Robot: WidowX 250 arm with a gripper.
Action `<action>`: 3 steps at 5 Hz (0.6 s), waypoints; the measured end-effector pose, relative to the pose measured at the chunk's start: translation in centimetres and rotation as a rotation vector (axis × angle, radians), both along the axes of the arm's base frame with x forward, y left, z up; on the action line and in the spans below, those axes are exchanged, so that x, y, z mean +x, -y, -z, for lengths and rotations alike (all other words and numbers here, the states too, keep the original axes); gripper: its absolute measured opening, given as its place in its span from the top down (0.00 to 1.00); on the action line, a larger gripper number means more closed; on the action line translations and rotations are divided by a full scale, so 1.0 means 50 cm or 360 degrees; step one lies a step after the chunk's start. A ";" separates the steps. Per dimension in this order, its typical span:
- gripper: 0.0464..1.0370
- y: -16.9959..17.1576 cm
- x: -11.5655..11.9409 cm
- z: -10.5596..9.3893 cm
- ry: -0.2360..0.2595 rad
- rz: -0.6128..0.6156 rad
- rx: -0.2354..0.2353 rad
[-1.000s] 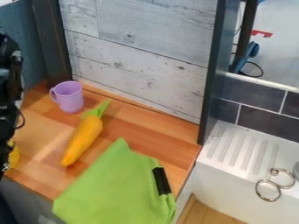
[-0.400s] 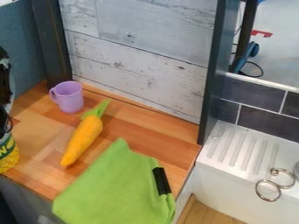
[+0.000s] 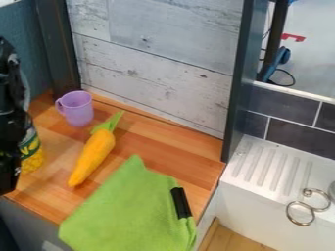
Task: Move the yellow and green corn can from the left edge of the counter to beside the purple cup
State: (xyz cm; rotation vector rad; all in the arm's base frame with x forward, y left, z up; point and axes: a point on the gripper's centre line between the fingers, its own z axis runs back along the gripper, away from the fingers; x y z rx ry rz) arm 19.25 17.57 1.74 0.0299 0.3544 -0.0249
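Nearest me, a green cloth (image 3: 128, 211) with a black strip (image 3: 181, 202) lies over the front edge of the counter (image 3: 167, 139). It looks soft and limp, so I judge it would fold under a pinch rather than resist.

At the left, my black gripper (image 3: 9, 169) hangs down over the counter, partly in front of the yellow-and-green can (image 3: 31, 156). I can't tell whether the pincer is open or closed, nor whether it has hold of the can or is only close to it.

The can is at the left of the counter, and the arm hides much of it. I'd expect it to be stiff and smooth, fairly heavy if full, light if it's an empty or toy one. A hold across the middle of its round side, level and square, should suit it best; a high or off-centre bite could let it tip or slide around on that curve.

To its right, the orange carrot (image 3: 93, 153) lies slantwise, its green top pointing away. It looks light, and the thick part of its body is the place to take it.

Farther back, the purple mug (image 3: 79, 109) stands upright near the wall (image 3: 157, 63), its handle to the left. I read it as light, hard plastic, easily nudged; I'd take its rim or handle.
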 end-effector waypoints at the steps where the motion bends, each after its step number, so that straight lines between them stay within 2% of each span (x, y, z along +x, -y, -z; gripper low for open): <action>1: 0.04 0.018 0.067 -0.013 0.0091 -0.0009 -0.0035; 2: 0.04 0.023 0.087 -0.026 0.0122 -0.0031 -0.0062; 3: 0.04 0.020 0.084 -0.029 0.0102 -0.0053 -0.0038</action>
